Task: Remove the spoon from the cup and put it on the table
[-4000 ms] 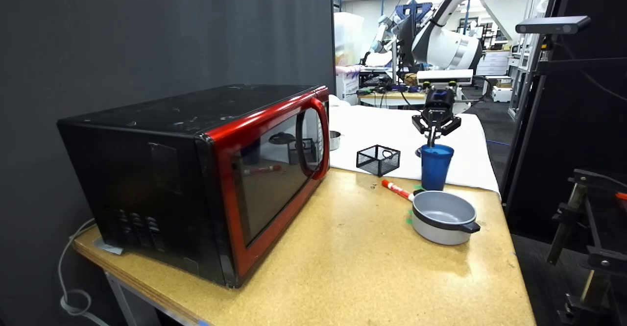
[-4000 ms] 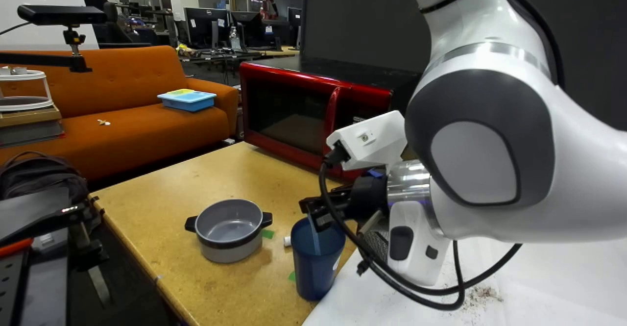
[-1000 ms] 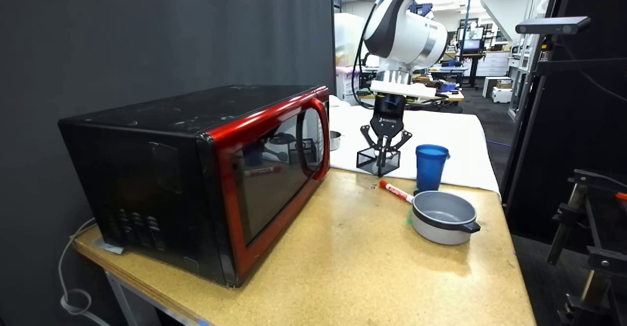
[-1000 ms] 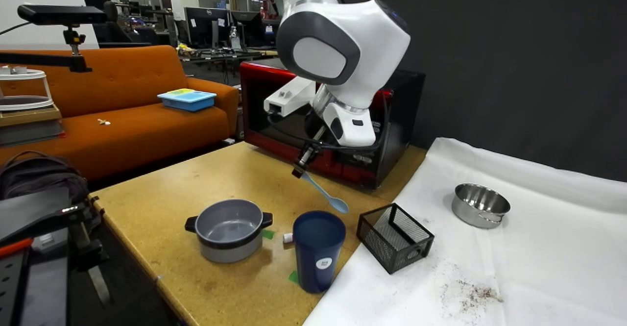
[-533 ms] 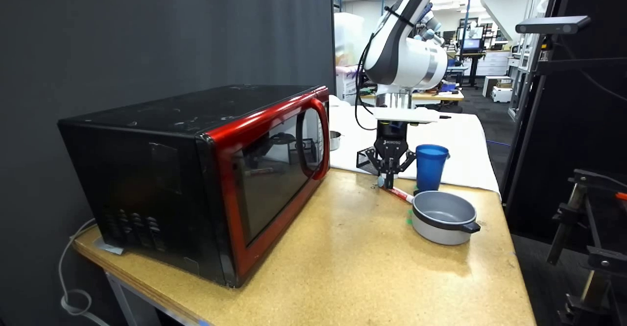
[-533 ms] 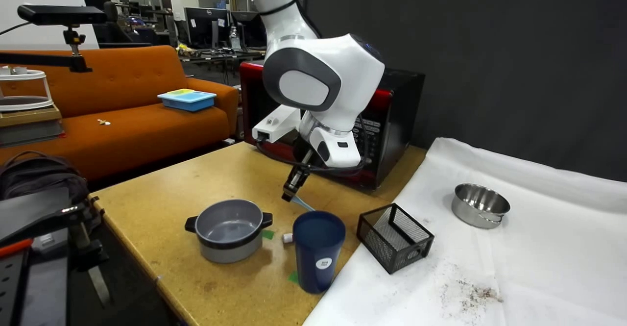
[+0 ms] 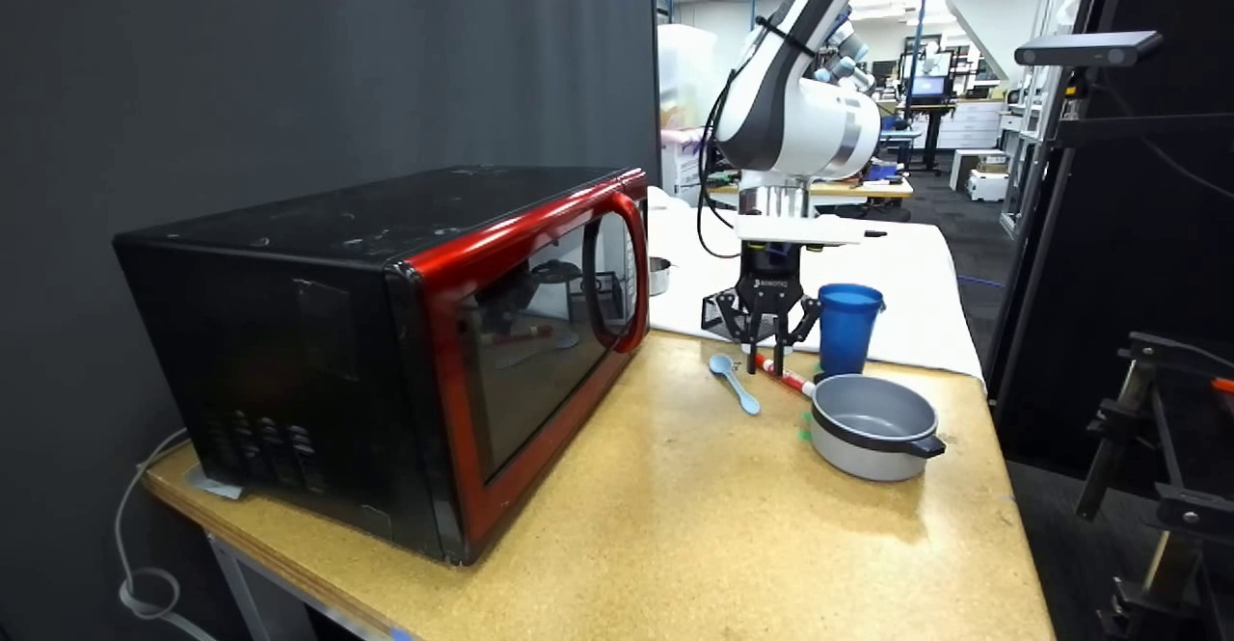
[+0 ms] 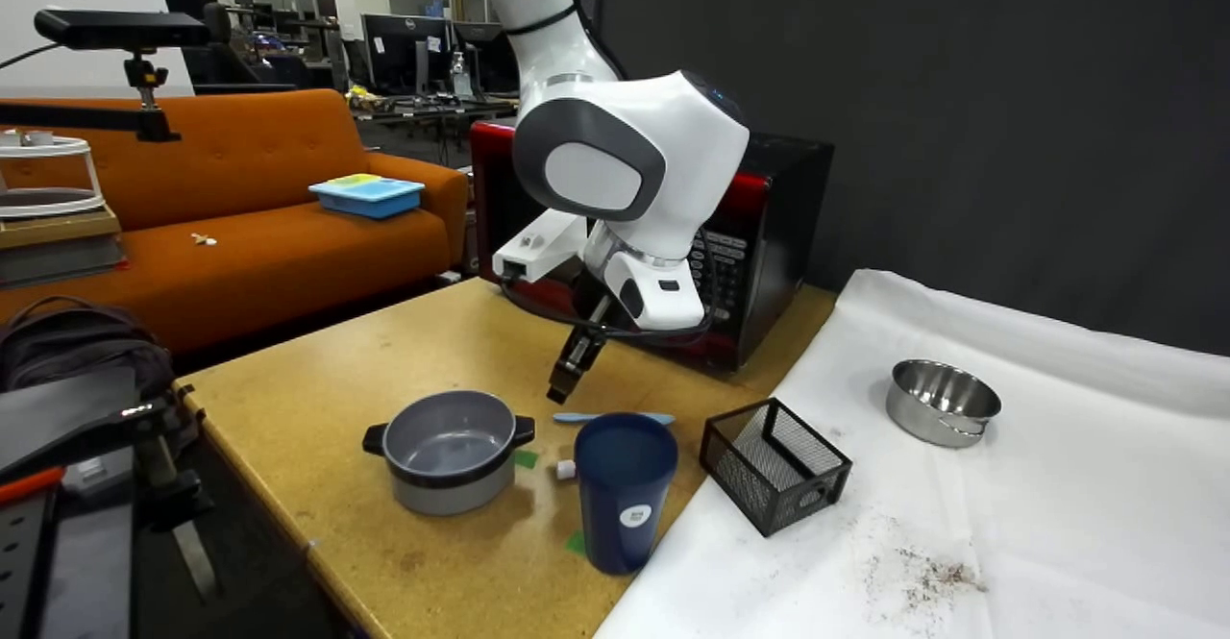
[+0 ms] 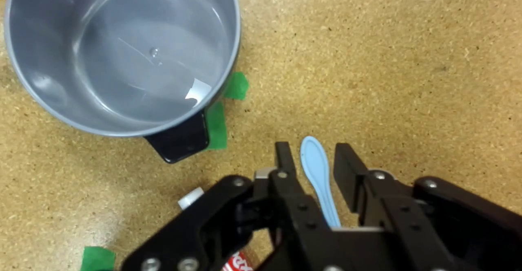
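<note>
The pale blue-grey spoon (image 7: 736, 387) lies flat on the tan wooden table (image 7: 675, 506), between the microwave and the red marker. In an exterior view its middle is hidden behind the cup and both ends show. My gripper (image 7: 765, 369) is open and empty, low over the table beside the spoon. In the wrist view the spoon (image 9: 315, 163) shows in the gap between the two fingers, touching neither; its lower part is hidden by the gripper. The blue cup (image 7: 848, 333) stands upright beside the gripper; its inside looks empty (image 8: 625, 485).
A grey pot (image 7: 872, 458) with black handles stands in front of the cup. A red-and-white marker (image 7: 792, 381) lies under the gripper. A black mesh basket (image 8: 769, 504) and a steel pot (image 8: 942, 418) stand on a white cloth (image 8: 1057, 485). A red-and-black microwave (image 7: 540, 333) stands beside.
Four seconds ago my gripper was shut on the spoon in the cup. It lifted the spoon out, carried it aside and lowered it. Since half a second ago it opened; the spoon lies released.
</note>
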{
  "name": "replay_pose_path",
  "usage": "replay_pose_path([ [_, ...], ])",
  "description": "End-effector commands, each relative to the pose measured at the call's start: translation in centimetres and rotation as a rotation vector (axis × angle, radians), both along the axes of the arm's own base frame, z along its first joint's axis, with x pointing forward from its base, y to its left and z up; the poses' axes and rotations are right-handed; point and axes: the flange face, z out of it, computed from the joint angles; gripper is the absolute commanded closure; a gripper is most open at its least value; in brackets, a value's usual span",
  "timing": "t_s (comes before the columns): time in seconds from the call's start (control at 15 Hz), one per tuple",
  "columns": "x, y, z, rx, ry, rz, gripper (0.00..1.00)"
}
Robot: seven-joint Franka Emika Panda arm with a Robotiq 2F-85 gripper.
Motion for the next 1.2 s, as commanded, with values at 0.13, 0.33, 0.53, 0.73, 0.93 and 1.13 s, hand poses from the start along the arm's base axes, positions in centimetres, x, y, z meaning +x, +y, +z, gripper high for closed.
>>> replay_pose_path([
  [0.13, -0.6, 0.0, -0.8, -0.014, 0.106, -0.032, 0.23],
  [0.33, -1.2, 0.3, -1.0, 0.018, 0.168, -0.081, 0.02],
  [0.53, -1.2, 0.3, -1.0, 0.029, 0.169, -0.142, 0.00],
  [0.73, -0.8, -3.0, 5.0, 0.047, 0.109, -0.200, 0.00],
  [0.93, 1.1, -7.2, 11.0, 0.023, -0.047, -0.281, 0.00],
  [1.13, 1.9, -11.7, 18.1, -0.002, -0.178, -0.368, 0.00],
])
